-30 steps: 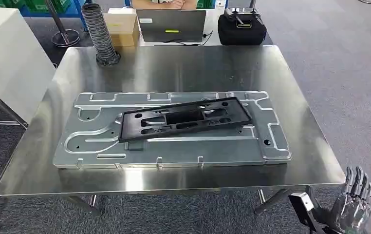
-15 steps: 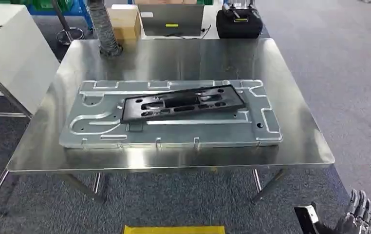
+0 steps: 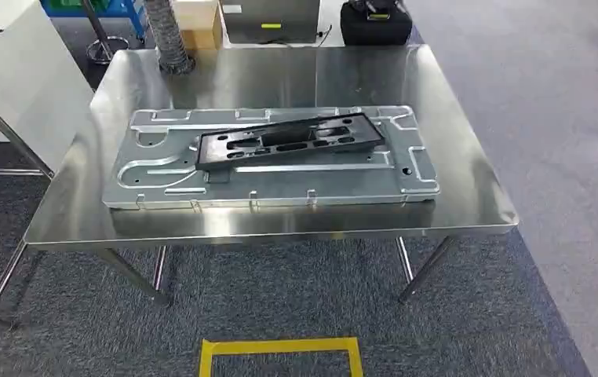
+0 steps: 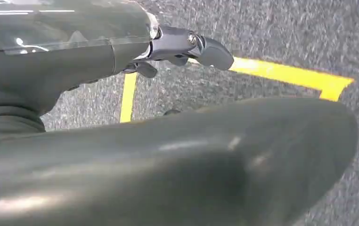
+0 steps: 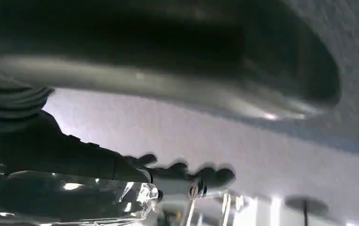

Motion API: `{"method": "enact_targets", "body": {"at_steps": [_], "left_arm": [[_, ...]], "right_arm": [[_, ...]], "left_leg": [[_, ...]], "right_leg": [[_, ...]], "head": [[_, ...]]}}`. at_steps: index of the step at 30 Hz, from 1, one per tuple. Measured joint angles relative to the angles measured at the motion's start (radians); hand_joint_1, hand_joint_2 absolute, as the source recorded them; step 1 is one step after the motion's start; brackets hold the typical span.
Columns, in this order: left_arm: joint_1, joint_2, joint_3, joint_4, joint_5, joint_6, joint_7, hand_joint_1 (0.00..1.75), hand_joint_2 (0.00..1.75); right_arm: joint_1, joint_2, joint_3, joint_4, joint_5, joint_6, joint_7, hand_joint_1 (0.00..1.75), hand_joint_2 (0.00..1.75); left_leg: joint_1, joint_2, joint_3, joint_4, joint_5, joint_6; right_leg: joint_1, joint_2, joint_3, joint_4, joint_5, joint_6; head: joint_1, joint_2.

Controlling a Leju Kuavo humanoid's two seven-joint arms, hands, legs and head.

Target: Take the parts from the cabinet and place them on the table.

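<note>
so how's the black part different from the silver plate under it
The black part is dark and matte; the silver plate is bright, shiny metal. The black part is smaller and narrower, while the silver plate spreads out well past it. The black part lies skewed on top; the silver plate rests on the table. Both are long, flat pieces with cutouts.

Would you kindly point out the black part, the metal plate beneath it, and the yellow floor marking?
black part (image 3: 288, 140), head view, its middle.
metal plate (image 3: 162, 184), head view, bare left area.
yellow floor marking (image 3: 280, 345), head view, top strip.
</note>
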Motion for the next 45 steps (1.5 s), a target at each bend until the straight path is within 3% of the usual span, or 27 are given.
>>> {"method": "enact_targets", "body": {"at_steps": [2,4,6,8,10,11,13,17,19,21,22,23,24,26,27,28,29,32,33,36,37,38,40,42,43,44,45], "left_arm": [[0.002,-0.001,-0.002,0.001,-0.001,0.0,0.002,0.0,0.0],[0.001,-0.001,-0.005,0.002,-0.001,0.0,0.007,0.0,0.0],[0.003,-0.002,-0.006,0.002,-0.006,0.0,0.013,0.0,0.0],[0.002,-0.003,-0.008,0.002,-0.013,0.003,0.018,0.0,0.0],[0.002,-0.003,-0.014,0.002,-0.029,0.003,0.026,0.0,0.0],[0.001,-0.005,-0.018,0.002,-0.037,0.003,0.03,0.0,0.0],[-0.006,-0.006,-0.027,0.002,-0.053,0.003,0.035,0.0,0.0],[-0.008,-0.023,-0.054,0.003,-0.082,0.003,0.046,0.0,0.0],[-0.014,-0.027,-0.063,0.003,-0.082,0.003,0.049,0.0,0.0],[-0.011,-0.031,-0.066,0.003,-0.084,0.003,0.05,0.0,0.0],[-0.01,-0.032,-0.066,0.003,-0.084,0.002,0.052,0.0,0.0],[-0.01,-0.032,-0.067,0.003,-0.084,0.0,0.053,0.0,0.0],[-0.01,-0.033,-0.067,0.003,-0.084,-0.005,0.054,0.0,0.0],[-0.01,-0.033,-0.067,0.003,-0.083,-0.012,0.055,0.0,0.0],[-0.01,-0.033,-0.067,0.003,-0.082,-0.013,0.055,0.0,0.0],[-0.01,-0.033,-0.067,0.003,-0.081,-0.015,0.057,0.0,0.0],[-0.011,-0.032,-0.067,0.003,-0.08,-0.017,0.058,0.0,0.0],[-0.007,-0.032,-0.067,0.003,-0.073,-0.018,0.066,0.0,0.0],[-0.003,-0.029,-0.067,0.004,-0.072,-0.018,0.07,0.0,0.0],[-0.002,-0.028,-0.067,0.004,-0.07,-0.014,0.075,0.0,0.0],[-0.001,-0.028,-0.067,0.004,-0.07,-0.014,0.076,0.0,0.0],[-0.001,-0.028,-0.067,0.004,-0.071,-0.014,0.077,0.0,0.0],[-0.002,-0.027,-0.067,0.004,-0.073,-0.013,0.077,0.0,0.0],[-0.006,-0.026,-0.067,0.004,-0.073,-0.011,0.079,0.0,0.0],[-0.011,-0.025,-0.067,0.004,-0.073,-0.009,0.08,0.0,0.0],[-0.014,-0.025,-0.067,0.004,-0.074,-0.007,0.08,0.0,0.0],[-0.015,-0.025,-0.067,0.004,-0.074,-0.006,0.081,0.0,0.0]], "right_arm": [[-0.007,-0.006,-0.009,0.052,0.006,0.005,0.043,0.0,0.0],[-0.018,-0.009,-0.014,0.095,0.02,0.036,0.104,0.0,0.0],[-0.019,-0.011,-0.018,0.135,0.036,0.092,0.187,0.0,0.0],[-0.02,-0.011,-0.021,0.165,0.043,0.152,0.254,0.0,0.0],[-0.021,-0.011,-0.024,0.187,0.041,0.217,0.308,0.0,0.0],[-0.022,-0.011,-0.027,0.2,0.033,0.242,0.327,0.0,0.0],[-0.024,-0.006,-0.036,0.214,0.018,0.287,0.351,0.0,0.0],[-0.024,-0.007,-0.06,0.235,0.003,0.398,0.392,0.0,0.0],[-0.024,-0.003,-0.067,0.244,0.003,0.41,0.399,0.0,0.0],[-0.024,-0.003,-0.072,0.249,0.003,0.429,0.408,0.0,0.0],[-0.025,-0.003,-0.073,0.25,0.003,0.446,0.415,0.0,0.0],[-0.026,-0.002,-0.075,0.251,0.0,0.459,0.421,0.0,0.0],[-0.028,0.0,-0.079,0.253,-0.005,0.47,0.424,0.0,0.0],[-0.029,0.003,-0.084,0.255,-0.008,0.476,0.425,0.0,0.0],[-0.032,0.005,-0.086,0.255,-0.008,0.477,0.425,0.0,0.0],[-0.036,0.005,-0.088,0.256,-0.008,0.48,0.425,0.0,0.0],[-0.04,0.005,-0.089,0.257,-0.006,0.482,0.425,0.0,0.0],[-0.039,0.01,-0.089,0.259,0.006,0.482,0.41,0.0,0.0],[-0.041,0.014,-0.09,0.26,0.007,0.482,0.406,0.0,0.0],[-0.046,0.015,-0.089,0.261,0.014,0.487,0.4,0.0,0.0],[-0.046,0.015,-0.09,0.261,0.015,0.491,0.4,0.0,0.0],[-0.046,0.015,-0.089,0.261,0.017,0.494,0.4,0.0,0.0],[-0.048,0.018,-0.089,0.263,0.023,0.5,0.396,0.0,0.0],[-0.05,0.021,-0.089,0.264,0.03,0.503,0.388,0.0,0.0],[-0.053,0.024,-0.088,0.264,0.034,0.504,0.383,0.0,0.0],[-0.053,0.026,-0.087,0.265,0.038,0.504,0.38,0.0,0.0],[-0.053,0.027,-0.087,0.266,0.04,0.504,0.378,0.0,0.0]], "left_leg": [[-0.001,0.0,-0.006,-0.002,0.012,-0.014],[0.003,-0.005,-0.037,0.073,-0.1,-0.015],[0.003,-0.005,-0.073,0.231,-0.215,-0.021],[0.003,-0.005,-0.074,0.325,-0.219,-0.022],[0.003,-0.005,0.002,0.256,-0.144,-0.017],[0.003,-0.005,0.071,0.165,-0.118,-0.011],[-0.005,-0.005,0.198,-0.022,-0.172,0.001],[-0.005,-0.003,0.173,-0.026,-0.142,0.029],[-0.002,0.004,0.145,-0.027,-0.118,0.045],[-0.003,0.004,0.11,-0.025,-0.093,0.046],[-0.003,0.004,0.092,-0.024,-0.079,0.044],[-0.003,0.004,0.076,-0.022,-0.067,0.041],[-0.003,0.004,0.06,-0.019,-0.055,0.039],[-0.002,0.004,0.028,-0.01,-0.036,0.033],[-0.002,0.003,0.016,-0.005,-0.028,0.028],[-0.007,0.002,0.008,0.0,-0.022,0.023],[-0.007,0.003,0.003,0.003,-0.013,0.016],[-0.003,0.003,-0.002,-0.005,0.016,-0.006],[0.001,0.001,-0.011,0.008,0.002,-0.01],[0.003,-0.002,-0.062,0.181,-0.186,-0.018],[0.003,-0.002,-0.076,0.257,-0.225,-0.021],[0.003,-0.002,-0.078,0.31,-0.228,-0.021],[0.003,-0.002,-0.029,0.294,-0.156,-0.017],[0.001,-0.003,0.092,0.143,-0.109,-0.004],[-0.002,-0.003,0.167,0.04,-0.149,0.004],[-0.006,-0.003,0.207,-0.04,-0.174,0.008],[-0.008,-0.002,0.193,-0.034,-0.175,0.014]], "right_leg": [[-0.01,-0.003,-0.014,-0.015,0.028,-0.019],[-0.005,-0.007,-0.043,-0.015,0.052,-0.034],[0.0,-0.008,-0.074,-0.014,0.076,-0.036],[0.006,-0.011,-0.11,-0.005,0.099,-0.036],[0.009,-0.012,-0.146,0.009,0.115,-0.034],[0.01,-0.012,-0.164,0.019,0.123,-0.032],[0.016,-0.01,-0.182,0.038,0.133,-0.023],[0.01,-0.011,-0.186,0.032,0.168,0.002],[0.003,-0.004,-0.212,0.093,0.065,0.012],[-0.004,-0.003,-0.248,0.242,-0.056,0.022],[-0.006,-0.003,-0.26,0.314,-0.084,0.026],[-0.008,-0.003,-0.257,0.353,-0.077,0.028],[-0.011,-0.003,-0.234,0.349,-0.042,0.03],[-0.013,-0.003,-0.124,0.219,0.031,0.026],[-0.013,-0.003,-0.052,0.12,0.033,0.023],[-0.009,-0.001,0.015,0.026,0.0,0.017],[-0.006,-0.001,0.032,-0.024,-0.017,0.011],[0.001,-0.003,0.01,-0.015,0.005,-0.01],[-0.007,-0.011,-0.001,-0.021,0.022,-0.02],[-0.001,-0.011,-0.048,-0.021,0.059,-0.036],[0.002,-0.012,-0.066,-0.019,0.071,-0.037],[0.005,-0.013,-0.084,-0.016,0.084,-0.037],[0.009,-0.014,-0.121,-0.005,0.105,-0.035],[0.011,-0.012,-0.156,0.012,0.121,-0.031],[0.013,-0.013,-0.167,0.021,0.128,-0.027],[0.016,-0.012,-0.174,0.03,0.134,-0.022],[0.016,-0.015,-0.175,0.029,0.144,-0.016]], "head": [[0.001,0.0],[0.0,0.0],[0.0,0.0],[0.0,0.0],[0.0,0.0],[0.0,0.0],[0.0,0.0],[0.001,0.0],[0.001,0.0],[0.001,0.0],[0.001,0.0],[0.001,0.0],[0.001,0.0],[0.001,0.0],[0.001,0.0],[0.001,0.0],[0.0,0.0],[0.001,0.0],[0.001,0.0],[0.001,0.0],[0.001,0.0],[0.0,0.0],[0.0,0.0],[0.0,0.0],[0.0,0.0],[0.001,0.0],[0.001,0.0]]}}
